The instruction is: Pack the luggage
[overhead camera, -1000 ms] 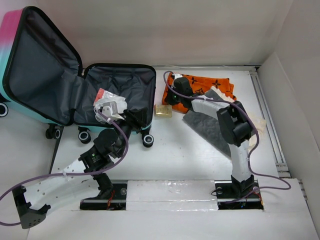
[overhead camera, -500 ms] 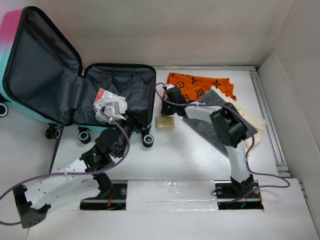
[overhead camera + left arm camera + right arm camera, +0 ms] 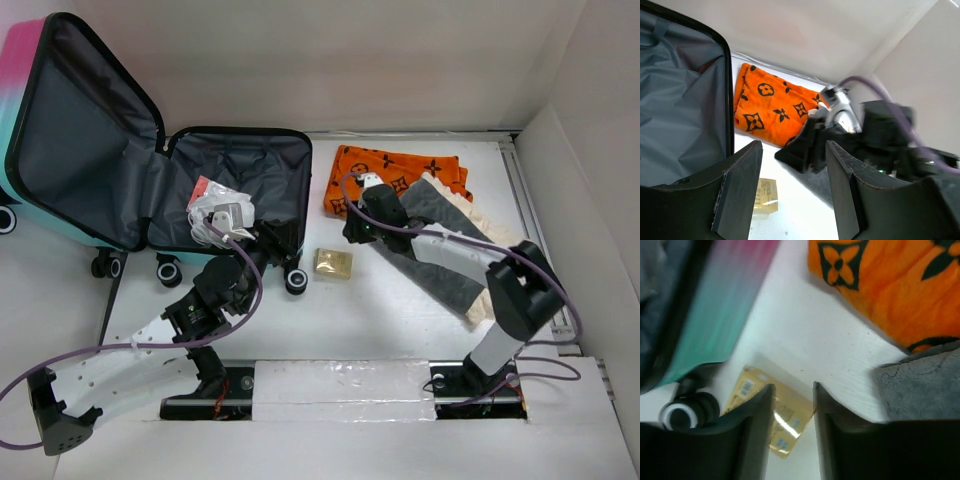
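The suitcase is lying open at the bench's far left corner while the right gripper — spread, empty — is hovering just beside the tan packet, probably risking knocking it aside by closing off-centre, with the left gripper, also spread, crowding the suitcase's near rim.

White table. Open luggage lies at rear left, wheels toward the near side. Small tan packet just right of a wheel. Orange patterned cloth at rear centre, grey cloth overlapping its near edge, cream cloth under the grey.
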Available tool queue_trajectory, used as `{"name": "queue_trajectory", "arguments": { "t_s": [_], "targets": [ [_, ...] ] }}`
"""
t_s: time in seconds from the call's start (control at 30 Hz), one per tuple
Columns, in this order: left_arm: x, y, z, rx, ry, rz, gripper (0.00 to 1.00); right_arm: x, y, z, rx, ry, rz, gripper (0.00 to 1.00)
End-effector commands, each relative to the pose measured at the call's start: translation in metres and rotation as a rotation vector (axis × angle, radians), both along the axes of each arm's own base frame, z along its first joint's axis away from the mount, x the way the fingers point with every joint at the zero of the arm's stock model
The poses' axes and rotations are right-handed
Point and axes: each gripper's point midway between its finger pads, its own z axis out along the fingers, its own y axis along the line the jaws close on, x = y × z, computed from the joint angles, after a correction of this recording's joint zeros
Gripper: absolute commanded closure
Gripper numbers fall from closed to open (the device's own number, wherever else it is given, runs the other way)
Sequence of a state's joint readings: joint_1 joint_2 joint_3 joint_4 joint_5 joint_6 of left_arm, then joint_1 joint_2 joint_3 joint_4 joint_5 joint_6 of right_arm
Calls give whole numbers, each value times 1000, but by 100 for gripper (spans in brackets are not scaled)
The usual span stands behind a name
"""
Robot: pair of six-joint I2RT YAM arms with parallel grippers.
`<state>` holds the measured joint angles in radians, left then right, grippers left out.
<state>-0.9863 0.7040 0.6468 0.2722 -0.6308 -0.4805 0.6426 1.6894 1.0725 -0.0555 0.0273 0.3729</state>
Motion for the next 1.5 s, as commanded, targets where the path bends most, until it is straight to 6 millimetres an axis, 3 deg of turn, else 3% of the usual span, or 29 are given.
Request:
{"name": "queue_trajectory", "arguments": {
  "t_s": [0.0, 0.03, 0.1, 0.13, 0.2, 0.6, 0.8, 0.83, 0.9, 1.03, 1.17, 1.27, 1.33, 1.37, 1.4, 1.47],
  "targets": [
    [-1, -2, 9, -29, -25, -14, 51, -9, 8, 45, 35, -116, 105, 55],
    [-1, -2, 9, -29, -25, -14, 51, -11, 9, 50, 21, -144, 156, 34],
    [-1, -3, 10, -40, -33, -14, 51, -24, 14, 42, -17, -143, 232, 19],
    [-1, -3, 10, -40, -33, -14, 51, -23, 13, 41, -37, -160, 250, 5],
    [-1, -2, 8, -32, -27, -14, 51, -32, 23, 35, -35, -150, 326, 0],
    [-4, 3, 8, -23, -30, -13, 51, -53, 52, -5, -173, -112, 589, 0],
    [-4, 6, 9, -31, -34, -4, 51, -42, 53, -22, -224, -79, 575, 0],
    [-4, 6, 9, -31, -34, -4, 51, -43, 55, -36, -238, -44, 600, 0],
    [-5, 5, 14, -31, -44, -14, 52, -42, 56, -45, -253, -15, 603, 0],
    [-6, 8, 14, -32, -44, -4, 52, -38, 57, -51, -263, -11, 585, 0],
    [-6, 8, 9, -23, -38, -5, 53, -39, 57, -53, -247, 2, 565, 2],
    [-6, 8, 9, -23, -38, -5, 53, -37, 46, -50, -230, 10, 524, 16],
    [-5, 7, 12, -25, -39, -5, 53, -33, 43, -30, -178, -22, 477, 32],
    [-5, 7, 12, -25, -39, -5, 53, -37, 37, -30, -168, -9, 467, 38],
    [-5, 7, 12, -25, -39, -5, 53, -34, 31, -23, -157, -15, 447, 40],
    [-6, 5, 15, -34, -47, -14, 53, -30, 28, 10, -113, -79, 410, 40]
  ]
}}
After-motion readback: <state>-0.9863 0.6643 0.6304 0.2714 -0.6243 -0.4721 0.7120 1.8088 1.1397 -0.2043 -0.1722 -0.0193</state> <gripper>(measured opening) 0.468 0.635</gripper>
